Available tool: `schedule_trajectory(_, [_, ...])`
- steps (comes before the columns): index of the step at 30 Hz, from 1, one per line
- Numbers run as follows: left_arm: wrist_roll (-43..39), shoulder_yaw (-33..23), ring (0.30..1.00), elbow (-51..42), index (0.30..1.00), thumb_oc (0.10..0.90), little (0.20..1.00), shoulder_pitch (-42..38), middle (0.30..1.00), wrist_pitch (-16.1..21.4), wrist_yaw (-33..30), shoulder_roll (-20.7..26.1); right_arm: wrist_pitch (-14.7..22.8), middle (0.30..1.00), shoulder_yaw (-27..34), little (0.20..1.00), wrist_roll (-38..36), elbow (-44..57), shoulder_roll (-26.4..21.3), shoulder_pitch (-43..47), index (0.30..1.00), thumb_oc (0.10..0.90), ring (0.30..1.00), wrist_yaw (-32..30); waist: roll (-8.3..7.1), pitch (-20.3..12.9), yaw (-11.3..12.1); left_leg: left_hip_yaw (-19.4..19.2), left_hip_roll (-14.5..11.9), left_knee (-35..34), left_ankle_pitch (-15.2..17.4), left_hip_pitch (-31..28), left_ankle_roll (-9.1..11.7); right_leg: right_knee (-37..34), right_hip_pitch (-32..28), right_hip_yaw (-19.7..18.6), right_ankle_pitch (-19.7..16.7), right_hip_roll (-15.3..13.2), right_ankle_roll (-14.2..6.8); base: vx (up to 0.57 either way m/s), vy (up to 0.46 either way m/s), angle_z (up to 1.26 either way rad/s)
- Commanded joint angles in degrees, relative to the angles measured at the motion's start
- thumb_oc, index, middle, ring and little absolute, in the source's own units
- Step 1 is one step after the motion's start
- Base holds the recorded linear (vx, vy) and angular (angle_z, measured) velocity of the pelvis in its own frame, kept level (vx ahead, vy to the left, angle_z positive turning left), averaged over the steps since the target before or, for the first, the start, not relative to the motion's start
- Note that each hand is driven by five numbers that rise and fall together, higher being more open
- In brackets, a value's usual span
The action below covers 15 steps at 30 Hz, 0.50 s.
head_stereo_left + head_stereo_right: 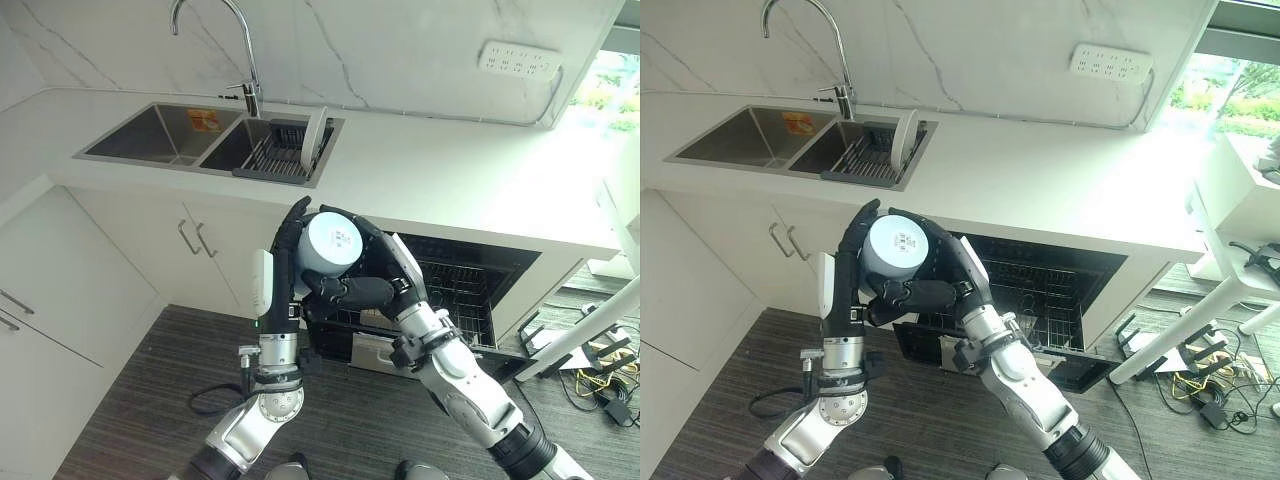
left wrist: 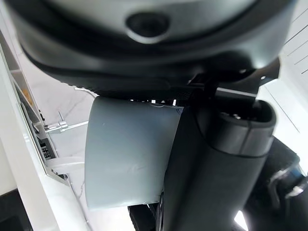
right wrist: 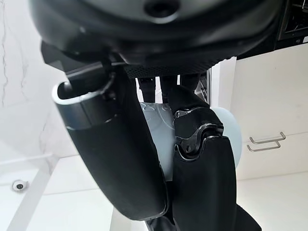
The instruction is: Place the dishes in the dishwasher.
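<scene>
A pale blue-grey cup [image 1: 332,242] hangs in mid-air in front of the counter edge, its base turned up toward me. My right hand [image 1: 388,265] is shut on it: the fingers wrap over its top and right side and the thumb crosses beneath it. My left hand [image 1: 285,265] stands upright against the cup's left side with nearly straight fingers, its white-covered back turned to the outside. The cup [image 2: 127,154] lies close beside the left hand in the left wrist view. The open dishwasher [image 1: 455,285] with its dark wire rack is just behind and right of the hands.
A double sink [image 1: 160,135] with a tall faucet [image 1: 245,60] sits at the back left. Its right basin holds a dark rack with a white plate [image 1: 314,140] on edge. White cabinets [image 1: 90,270] are to the left. White table legs [image 1: 590,335] and cables are at right.
</scene>
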<state>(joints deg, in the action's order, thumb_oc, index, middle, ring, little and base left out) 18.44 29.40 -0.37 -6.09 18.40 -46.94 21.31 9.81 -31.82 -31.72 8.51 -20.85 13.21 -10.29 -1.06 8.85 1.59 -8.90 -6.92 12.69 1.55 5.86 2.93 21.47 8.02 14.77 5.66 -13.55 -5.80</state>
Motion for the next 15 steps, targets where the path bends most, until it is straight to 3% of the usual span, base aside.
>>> schedule_trajectory(1, [5.6, 1.9, 0.900, -4.9, 0.900, 0.800, 0.900, -6.8, 0.900, 4.0, -2.8, 0.3, 11.9, 0.300, 6.3, 0.300, -1.7, 4.0, 4.7, 6.0, 0.300, 0.400, 0.300, -6.6, -0.14, -0.6, -0.2, 2.1, -0.9, 4.5, 11.2, -1.4, 0.5, -4.3, -5.3, -2.8, 4.8, 1.2, -2.8, 0.00, 0.000, 0.00])
schedule_trajectory(7, [7.3, 0.8, 0.900, -4.5, 0.900, 0.800, 0.900, -6.5, 0.900, 0.7, -4.4, 0.7, 17.0, 0.300, 10.5, 0.300, 2.0, 5.0, 4.3, 3.4, 0.300, 0.400, 0.300, -12.6, 0.52, -0.6, -1.4, 1.5, -1.0, 4.5, 11.1, -1.4, 0.5, -4.3, -5.1, -3.1, 4.7, 1.3, -2.9, 0.00, 0.000, 0.00])
schedule_trajectory(15, [8.1, -0.2, 0.900, -4.2, 0.900, 0.800, 0.900, -6.2, 0.900, -0.7, -4.9, 1.2, 20.5, 0.300, 13.0, 0.300, 3.9, 4.7, 3.7, 1.3, 0.300, 0.400, 0.300, -16.1, 0.97, -0.7, -2.1, 0.9, -1.0, 4.5, 11.0, -1.6, 0.5, -4.3, -5.1, -3.3, 4.6, 1.3, -2.9, 0.00, 0.000, 0.00])
